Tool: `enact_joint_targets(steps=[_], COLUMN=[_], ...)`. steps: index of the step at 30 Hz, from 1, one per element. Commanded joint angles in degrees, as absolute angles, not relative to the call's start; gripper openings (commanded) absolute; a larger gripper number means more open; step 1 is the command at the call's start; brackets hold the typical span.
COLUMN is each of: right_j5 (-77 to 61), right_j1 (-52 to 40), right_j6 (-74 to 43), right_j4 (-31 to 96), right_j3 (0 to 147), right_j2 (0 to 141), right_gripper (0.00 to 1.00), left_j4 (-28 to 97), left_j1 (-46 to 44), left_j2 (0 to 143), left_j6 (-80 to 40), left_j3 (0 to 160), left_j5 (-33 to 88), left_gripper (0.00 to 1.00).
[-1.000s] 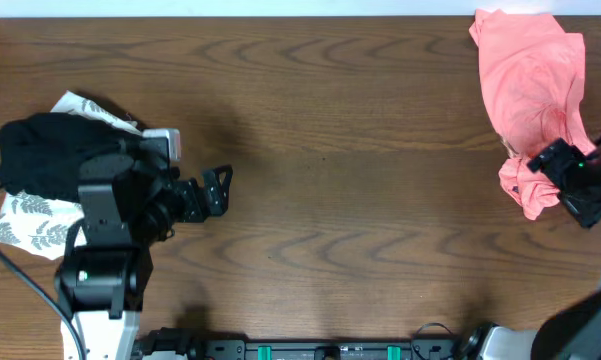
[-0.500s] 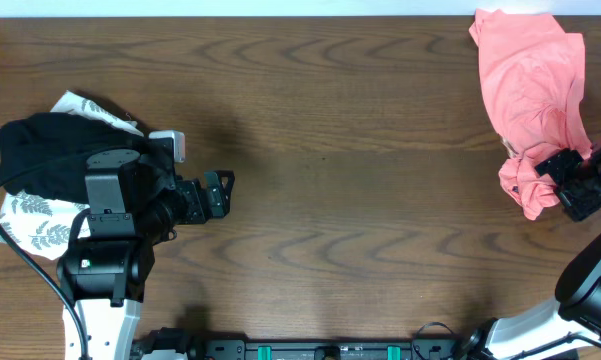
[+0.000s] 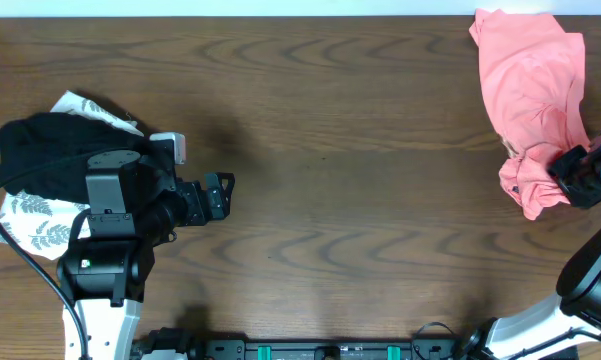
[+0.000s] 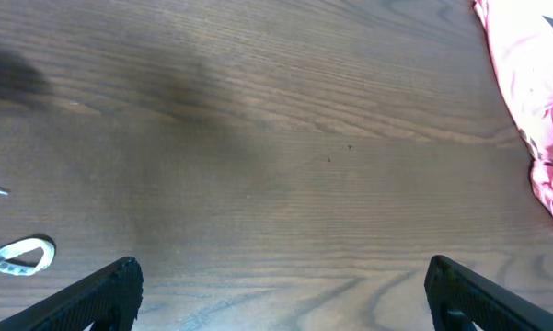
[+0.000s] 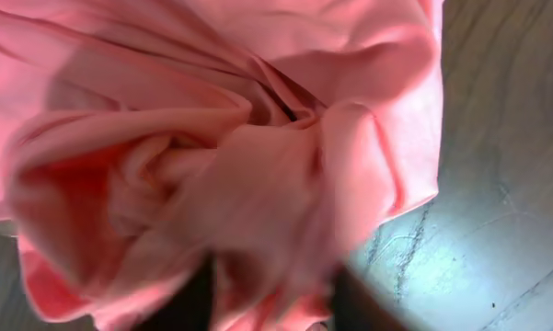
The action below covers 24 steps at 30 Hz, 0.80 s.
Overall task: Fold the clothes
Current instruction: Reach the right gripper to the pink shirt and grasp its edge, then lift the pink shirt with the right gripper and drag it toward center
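Note:
The clothes (image 3: 530,90), a crumpled salmon-pink T-shirt, lie bunched at the far right of the wooden table (image 3: 330,120). They also show at the right edge of the left wrist view (image 4: 534,110). My right gripper (image 3: 562,172) sits at the shirt's lower bunch. In the right wrist view pink folds (image 5: 212,138) fill the frame, and the right gripper (image 5: 271,303) pinches a wad of fabric between its two dark fingers (image 5: 195,299). My left gripper (image 3: 220,190) hovers over bare wood at the left, wide open (image 4: 285,290) and holding nothing.
A black folded garment (image 3: 45,150) lies on a white garment with grey leaf print (image 3: 30,225) at the left edge, beside the left arm. A white loop of cord (image 4: 18,257) shows in the left wrist view. The table's far edge (image 3: 280,14) runs along the top.
The right gripper's fingers have drawn together on the shirt's lower bunch and shifted slightly right. The left arm settled a little earlier and has since stayed still.

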<state>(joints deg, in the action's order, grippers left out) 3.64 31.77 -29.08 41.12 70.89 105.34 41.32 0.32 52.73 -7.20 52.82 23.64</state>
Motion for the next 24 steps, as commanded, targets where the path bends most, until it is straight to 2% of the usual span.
enact_joint_targets(steps=[1, 2, 6, 14, 18, 24], right_j5=[3.6, 3.6, 1.3, -16.6, -15.8, -7.7], right_j1=[31.6, 31.4, 30.1, 21.0, 12.3, 2.4], right_j6=[-27.9, -27.4, -27.0, -27.4, -30.3, -32.4], right_j4=[42.2, 42.7, 44.5, 44.1, 42.1, 36.1], right_j3=[70.4, 70.5, 71.5, 76.7, 80.2, 82.6], right_j2=[105.5, 105.0, 100.2, 80.1, 71.5, 64.7], right_gripper=[0.05, 0.01, 0.01, 0.01, 0.01, 0.01], left_j4=[41.4, 41.4, 41.3, 41.0, 40.5, 40.1], left_j1=[0.6, 0.6, 0.6, 0.6, 0.6, 0.6], left_j2=[52.7, 52.7, 52.7, 52.7, 52.7, 52.7], left_j6=[-6.1, -6.1, -6.1, -6.1, -6.1, -6.1], left_j3=[53.8, 53.8, 53.8, 53.8, 53.8, 53.8], left_j5=[24.0, 24.0, 24.0, 24.0, 24.0, 24.0], left_gripper=[0.98, 0.98, 0.98, 0.98, 0.98, 0.98])
